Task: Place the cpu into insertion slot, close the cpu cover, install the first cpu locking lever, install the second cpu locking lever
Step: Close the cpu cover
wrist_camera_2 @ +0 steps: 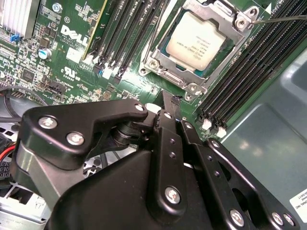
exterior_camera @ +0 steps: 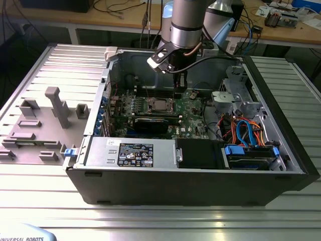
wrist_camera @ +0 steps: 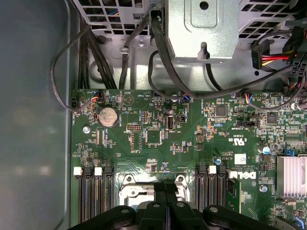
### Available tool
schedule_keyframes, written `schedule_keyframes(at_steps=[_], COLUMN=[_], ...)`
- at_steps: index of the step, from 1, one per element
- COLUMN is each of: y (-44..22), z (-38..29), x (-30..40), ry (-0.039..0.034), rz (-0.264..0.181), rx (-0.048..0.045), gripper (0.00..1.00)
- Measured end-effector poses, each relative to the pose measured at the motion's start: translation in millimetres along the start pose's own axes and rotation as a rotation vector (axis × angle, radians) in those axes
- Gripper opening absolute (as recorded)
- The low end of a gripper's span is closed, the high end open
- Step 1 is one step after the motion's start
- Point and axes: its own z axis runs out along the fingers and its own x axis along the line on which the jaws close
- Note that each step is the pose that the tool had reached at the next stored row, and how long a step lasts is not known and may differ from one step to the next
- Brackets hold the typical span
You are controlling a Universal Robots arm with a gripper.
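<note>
Silver-grey and dull, the small flat square cpu point(wrist_camera_2: 195, 38) lies seated in the square metal-rimmed insertion slot point(wrist_camera_2: 184, 82) of the green motherboard point(wrist_camera_2: 72, 43), just ahead of the fingertips of the black two-fingered gripper point(wrist_camera_2: 169, 101). The thin silver hinged cpu cover point(wrist_camera_2: 162, 56), a frame with a large window, appears folded flat over the chip, whose top shows through the window. The gripper's fingers are pressed together with nothing between them, and their tip hovers just beside the near edge of the slot. I cannot tell whether it touches the board. In the exterior view the gripper point(exterior_camera: 179, 93) hangs inside the open case, close above the board, with the chip point(exterior_camera: 160, 105) just beside it.

A thin steel wire lever point(wrist_camera_2: 280, 19) runs away from the cover's far corner, beyond the chip from the gripper. I cannot tell whether it is latched. Long black memory slots point(wrist_camera_2: 129, 28) lie on either side of the insertion slot, close to the fingers.

In my judgement the main risk is the narrow clearance. A small sideways error could drive the closed tip into the memory slots' clips or the small board parts nearby. A springy wire lever could also slip off the smooth fingertip and snap back. If the cover is not fully flat, forcing a lever down could stress the chip or the contacts beneath it.
</note>
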Motion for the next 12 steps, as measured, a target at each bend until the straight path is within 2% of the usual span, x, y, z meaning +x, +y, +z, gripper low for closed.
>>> schedule_keyframes(at_steps=[10,12], y=[-5.5,-9.6], z=[0.2,0.2], x=[0.1,0.1], ry=[0.0006,0.0005], rz=[0.0,0.0], rx=[0.0009,0.001], gripper=[0.11,0.11])
